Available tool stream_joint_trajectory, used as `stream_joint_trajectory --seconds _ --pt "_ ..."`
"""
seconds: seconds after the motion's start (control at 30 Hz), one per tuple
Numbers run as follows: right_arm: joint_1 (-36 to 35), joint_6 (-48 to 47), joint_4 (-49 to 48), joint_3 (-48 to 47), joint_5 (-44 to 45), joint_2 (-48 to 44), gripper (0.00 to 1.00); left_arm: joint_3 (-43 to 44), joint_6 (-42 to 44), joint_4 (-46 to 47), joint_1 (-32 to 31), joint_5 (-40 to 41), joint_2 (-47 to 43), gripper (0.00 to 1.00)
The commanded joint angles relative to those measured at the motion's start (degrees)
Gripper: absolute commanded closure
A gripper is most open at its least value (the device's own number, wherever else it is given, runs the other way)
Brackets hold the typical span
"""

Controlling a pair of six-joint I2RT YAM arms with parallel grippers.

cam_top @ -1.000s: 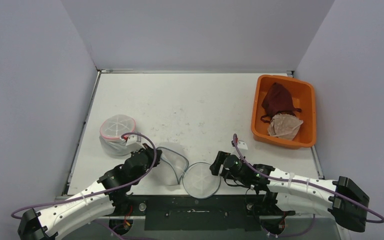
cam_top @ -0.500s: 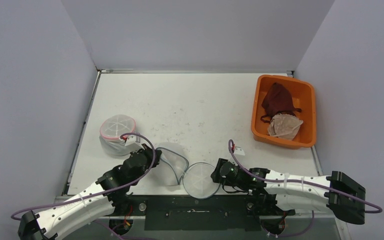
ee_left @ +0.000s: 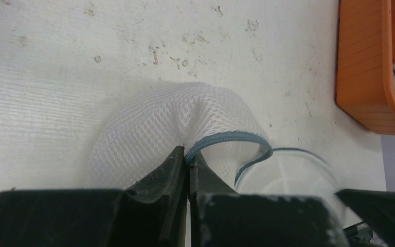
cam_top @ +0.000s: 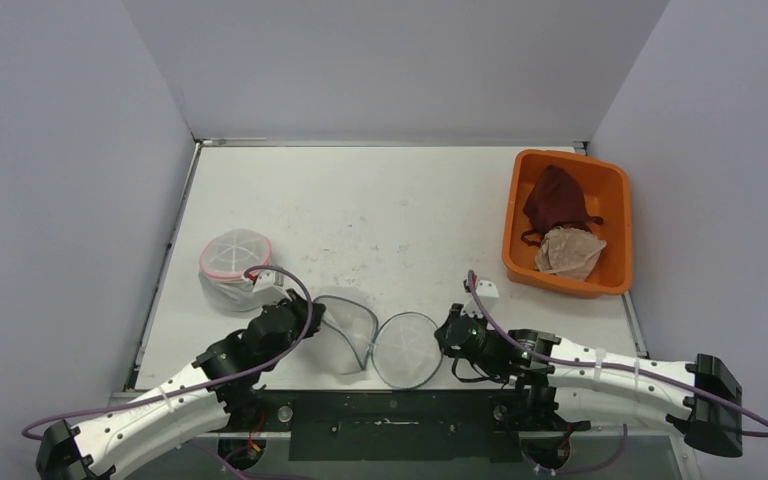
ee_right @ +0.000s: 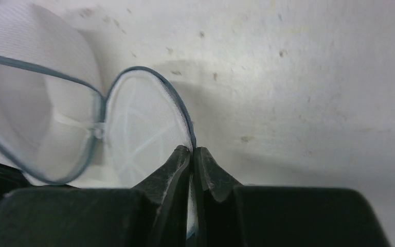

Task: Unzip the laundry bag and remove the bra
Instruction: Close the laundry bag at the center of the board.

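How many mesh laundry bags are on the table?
2. One, the pink-rimmed bag, stands at the left side of the table. The other, the blue-zipped bag, lies open at the near edge, its rim pinched by the left gripper and the right gripper. No other shows.

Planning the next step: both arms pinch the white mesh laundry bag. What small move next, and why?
Probably ease the right fingers rightward, folding the round blue-trimmed lid back: they pinch its edge while the left fingers anchor the open rim of the white mesh laundry bag.
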State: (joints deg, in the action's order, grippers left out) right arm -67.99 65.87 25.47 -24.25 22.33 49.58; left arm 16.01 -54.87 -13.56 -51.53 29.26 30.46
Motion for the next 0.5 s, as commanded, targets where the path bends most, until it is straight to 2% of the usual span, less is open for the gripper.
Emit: stream_joint_trajectory --seconds 0.0,0.17,0.3,0.37,0.47 --pt "-0.4 -12.7 4.9 -14.4 13.6 -1.6 0.95 3.4 1.1 1.2 0.2 -3.0 2.0 1.00" --pt "-0.4 -25.4 8.0 -32.4 23.6 2.3 0.95 8.3 3.8 5.3 0.3 -7.6 6.5 1.00" --pt "-0.4 -33.3 8.0 -43.2 27.3 5.2 0.95 15.2 6.2 6.5 0.4 -10.5 11.0 1.00" --pt "-0.4 -35.4 8.0 -46.6 28.5 6.4 0.95 17.8 7.2 6.6 0.4 -11.6 12.8 0.99" --pt "-0.4 -36.0 8.7 -47.1 29.8 7.9 0.95 18.5 7.2 6.6 0.4 -11.9 15.1 0.93"
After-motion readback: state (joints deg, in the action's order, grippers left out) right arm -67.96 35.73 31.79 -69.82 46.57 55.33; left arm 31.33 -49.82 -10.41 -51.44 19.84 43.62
